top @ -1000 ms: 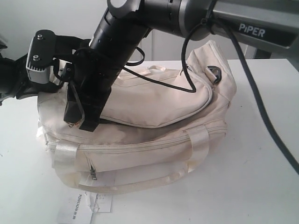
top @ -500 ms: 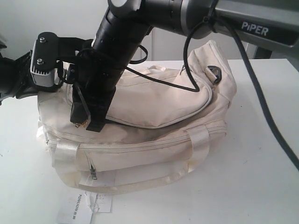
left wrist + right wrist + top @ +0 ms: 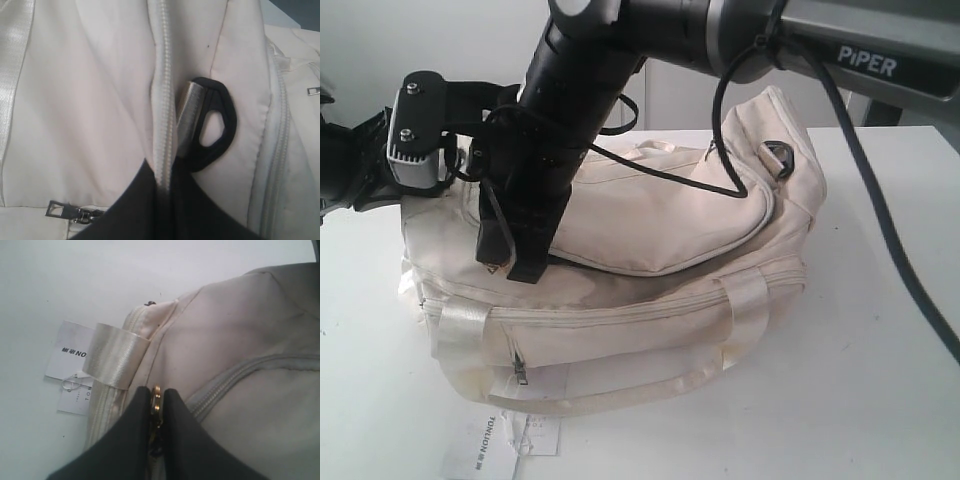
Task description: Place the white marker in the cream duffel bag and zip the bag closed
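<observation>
Rightward along the bag's top zip the right gripper had crept, pinched shut on the gold zip pull. The left gripper clamped the zip tape at the bag's end. One bag sat on the table; the marker was unseen. The arm read "PiPER", the hangtag "TONLION".

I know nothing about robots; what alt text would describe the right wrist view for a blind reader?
The right end effector pinches a small gold zipper pull between its black fingers at the edge of the cream duffel bag. A satin strap partly covers a white paper hangtag on the white table.
</observation>
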You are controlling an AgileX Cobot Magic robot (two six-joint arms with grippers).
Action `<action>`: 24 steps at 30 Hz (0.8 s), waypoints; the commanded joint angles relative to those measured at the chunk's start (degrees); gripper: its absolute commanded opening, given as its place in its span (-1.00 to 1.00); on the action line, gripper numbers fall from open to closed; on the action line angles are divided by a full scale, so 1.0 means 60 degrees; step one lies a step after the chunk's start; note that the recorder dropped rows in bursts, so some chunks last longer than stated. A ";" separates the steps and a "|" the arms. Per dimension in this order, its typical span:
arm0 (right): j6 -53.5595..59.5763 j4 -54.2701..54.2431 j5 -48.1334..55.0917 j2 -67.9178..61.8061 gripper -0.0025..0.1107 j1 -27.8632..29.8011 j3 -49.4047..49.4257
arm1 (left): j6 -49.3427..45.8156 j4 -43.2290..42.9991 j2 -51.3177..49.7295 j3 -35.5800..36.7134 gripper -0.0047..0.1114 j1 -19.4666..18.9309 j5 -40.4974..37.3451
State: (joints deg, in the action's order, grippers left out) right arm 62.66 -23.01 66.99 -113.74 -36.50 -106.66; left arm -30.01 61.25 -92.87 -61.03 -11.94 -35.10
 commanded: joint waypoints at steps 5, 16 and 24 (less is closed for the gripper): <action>-0.0410 0.0329 0.0495 0.0247 -0.96 0.0007 -0.0020 | -0.0001 0.0197 0.0036 0.0052 -0.92 0.0000 0.0362; -0.0453 0.0371 0.0495 0.0662 -0.96 0.0007 0.0018 | 0.0004 0.0197 0.0036 0.0052 -0.92 0.0000 0.0430; -0.0846 0.0499 0.0495 0.0662 -0.96 0.0007 0.0018 | 0.0004 0.0197 0.0036 0.0052 -0.92 -0.0275 0.0427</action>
State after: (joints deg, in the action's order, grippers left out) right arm 59.17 -20.66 66.99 -111.08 -36.50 -106.66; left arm -30.01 61.72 -92.87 -61.03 -12.16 -35.22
